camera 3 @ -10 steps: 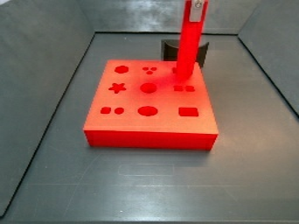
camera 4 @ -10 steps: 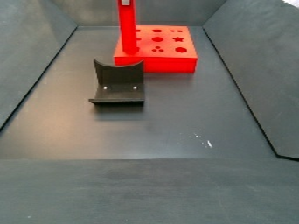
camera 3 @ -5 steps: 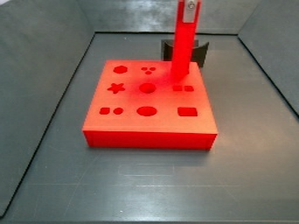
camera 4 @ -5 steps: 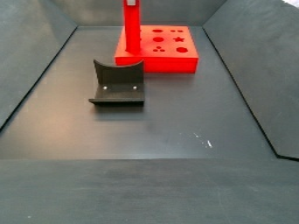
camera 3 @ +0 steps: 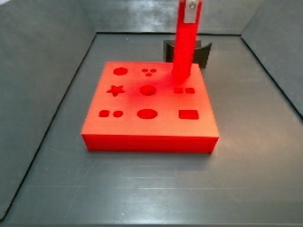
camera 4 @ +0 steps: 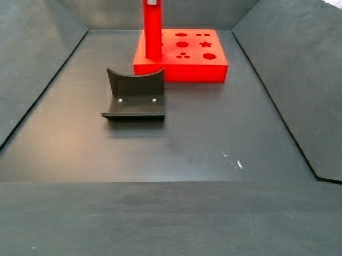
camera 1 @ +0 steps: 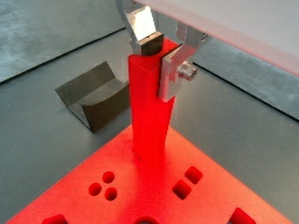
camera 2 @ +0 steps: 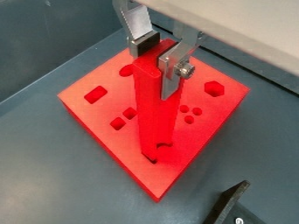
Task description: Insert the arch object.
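The arch object is in view in every frame. My gripper (camera 1: 158,59) (camera 2: 158,59) is shut on the top of a tall red bar (camera 1: 149,122) (camera 2: 155,114). Its silver fingers press the bar from two sides. The bar stands upright with its lower end on the red board (camera 2: 100,105) (camera 1: 82,188), close to the board's edge beside the small holes. Both side views show the bar (camera 3: 185,44) (camera 4: 154,35) rising from the board (camera 3: 148,129) (camera 4: 201,70) to the frame's top, where the gripper itself is cut off.
The dark fixture (camera 4: 134,97) (camera 3: 204,53) (camera 1: 91,92) stands on the grey floor next to the board, and its corner shows as well (camera 2: 228,208). The board has several shaped holes. Sloped grey walls enclose the floor.
The gripper and the red bar have shifted a little sideways over the board, a few pixels in both side views. The fixture has not moved, but the board has shifted slightly.
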You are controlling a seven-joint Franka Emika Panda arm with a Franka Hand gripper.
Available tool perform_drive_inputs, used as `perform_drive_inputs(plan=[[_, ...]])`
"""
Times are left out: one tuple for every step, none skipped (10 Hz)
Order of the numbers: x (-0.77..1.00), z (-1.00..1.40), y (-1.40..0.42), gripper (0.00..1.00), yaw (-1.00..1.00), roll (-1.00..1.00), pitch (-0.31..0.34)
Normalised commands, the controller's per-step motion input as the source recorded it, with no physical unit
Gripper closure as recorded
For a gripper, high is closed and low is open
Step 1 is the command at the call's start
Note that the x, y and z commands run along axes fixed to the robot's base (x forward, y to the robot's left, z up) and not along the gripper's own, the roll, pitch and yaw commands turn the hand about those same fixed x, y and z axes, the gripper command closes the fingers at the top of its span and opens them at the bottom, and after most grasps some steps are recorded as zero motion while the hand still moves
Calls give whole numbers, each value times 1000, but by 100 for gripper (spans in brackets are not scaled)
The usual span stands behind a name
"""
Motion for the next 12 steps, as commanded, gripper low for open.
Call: perform_drive_inputs(plan=[[0, -223, 74, 100, 0, 20, 16], [0, -234, 94, 100, 0, 19, 19], [0, -246, 157, 100, 0, 0, 11], [0, -257, 69, 100, 0, 23, 0], [0, -389, -11, 100, 0, 127, 21], [0, -520, -69, 100, 0, 161, 87], [14, -643, -103, 100, 0, 196, 119], [40, -700, -134, 100, 0, 220, 136], [54, -691, -140, 100, 0, 220, 149], [29, -717, -131, 100, 0, 191, 156], [20, -386, -43, 100, 0, 0, 149], [-6, -146, 0, 100, 0, 0, 61]])
